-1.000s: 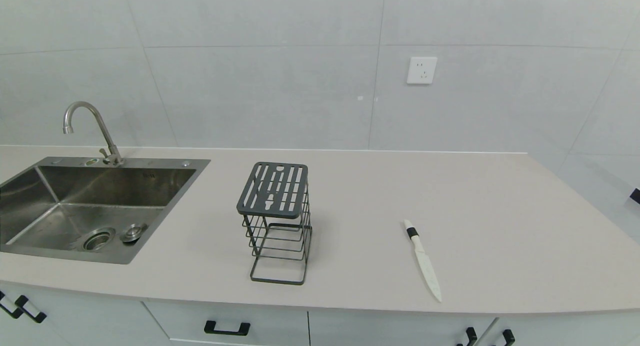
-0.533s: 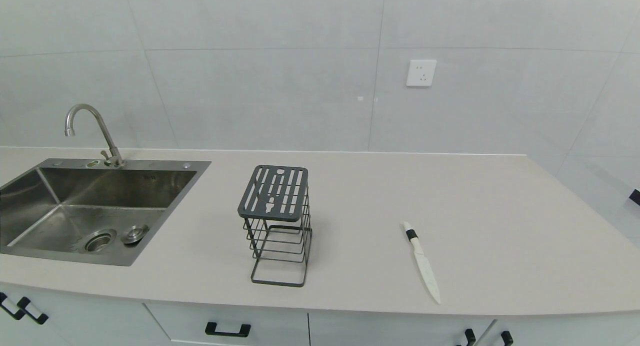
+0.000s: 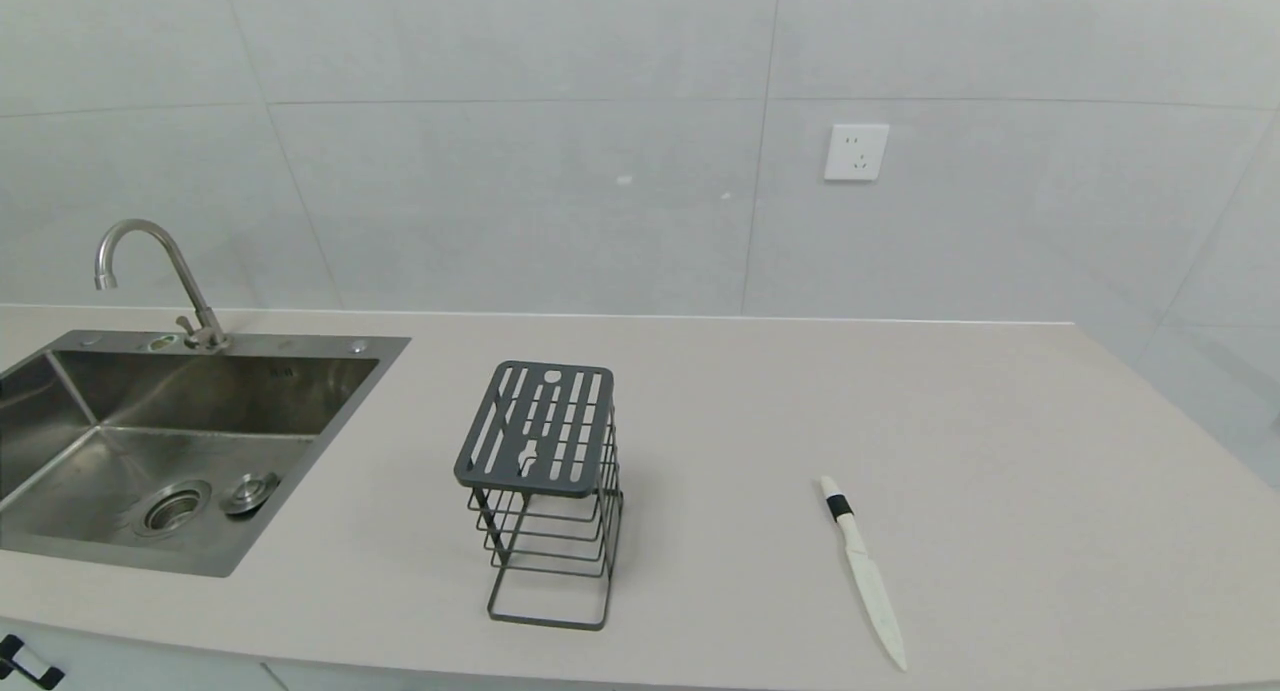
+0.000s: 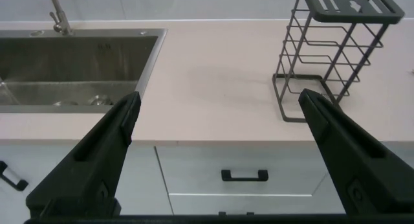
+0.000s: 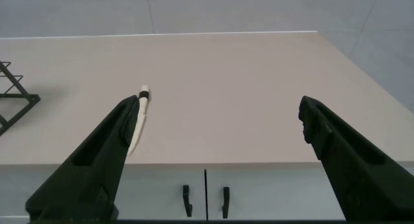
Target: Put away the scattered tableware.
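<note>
A white knife (image 3: 862, 567) lies flat on the worktop (image 3: 980, 441), right of centre. Its blade tip points toward the near edge and its black-banded handle toward the wall. Well apart to its left a dark wire knife rack (image 3: 540, 491) stands upright with a slotted plate on top. A steel sink (image 3: 250, 345) is set into the worktop at the far left, with a tap (image 3: 160, 271) on its far rim. The left hand (image 4: 218, 98) hangs before the near edge, between sink and rack, its fingers spread wide around nothing. The right hand (image 5: 218, 102) hangs before the near edge close to the knife, also wide apart.
</note>
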Controlling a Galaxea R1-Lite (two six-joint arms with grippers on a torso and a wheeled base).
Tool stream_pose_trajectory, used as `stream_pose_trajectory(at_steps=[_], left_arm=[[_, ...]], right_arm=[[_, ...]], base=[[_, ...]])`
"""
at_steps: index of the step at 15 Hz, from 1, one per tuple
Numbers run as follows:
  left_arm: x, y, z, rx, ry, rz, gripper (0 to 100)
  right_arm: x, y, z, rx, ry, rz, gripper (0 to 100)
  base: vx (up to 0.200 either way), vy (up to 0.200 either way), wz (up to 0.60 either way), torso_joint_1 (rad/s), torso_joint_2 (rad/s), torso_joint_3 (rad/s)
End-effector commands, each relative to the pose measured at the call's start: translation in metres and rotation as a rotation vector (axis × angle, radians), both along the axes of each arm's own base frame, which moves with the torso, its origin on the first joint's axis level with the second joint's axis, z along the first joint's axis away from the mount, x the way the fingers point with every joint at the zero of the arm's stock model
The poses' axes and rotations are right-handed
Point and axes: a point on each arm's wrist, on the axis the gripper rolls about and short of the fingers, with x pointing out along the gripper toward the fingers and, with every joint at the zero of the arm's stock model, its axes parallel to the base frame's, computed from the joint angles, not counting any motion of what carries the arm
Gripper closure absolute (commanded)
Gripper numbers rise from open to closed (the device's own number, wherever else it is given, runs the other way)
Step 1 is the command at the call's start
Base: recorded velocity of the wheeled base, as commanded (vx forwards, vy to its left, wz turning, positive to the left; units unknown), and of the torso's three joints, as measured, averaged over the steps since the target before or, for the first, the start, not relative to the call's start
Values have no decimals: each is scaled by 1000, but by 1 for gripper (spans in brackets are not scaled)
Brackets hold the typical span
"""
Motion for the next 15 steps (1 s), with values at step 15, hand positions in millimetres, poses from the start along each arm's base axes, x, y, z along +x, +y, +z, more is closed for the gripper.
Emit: stream_pose_trajectory(at_steps=[15], left_arm=[[0, 0, 0, 0, 1, -1, 0]], right_arm=[[0, 0, 0, -3, 3, 2, 0]], base=[[0, 0, -80, 61, 19, 80]])
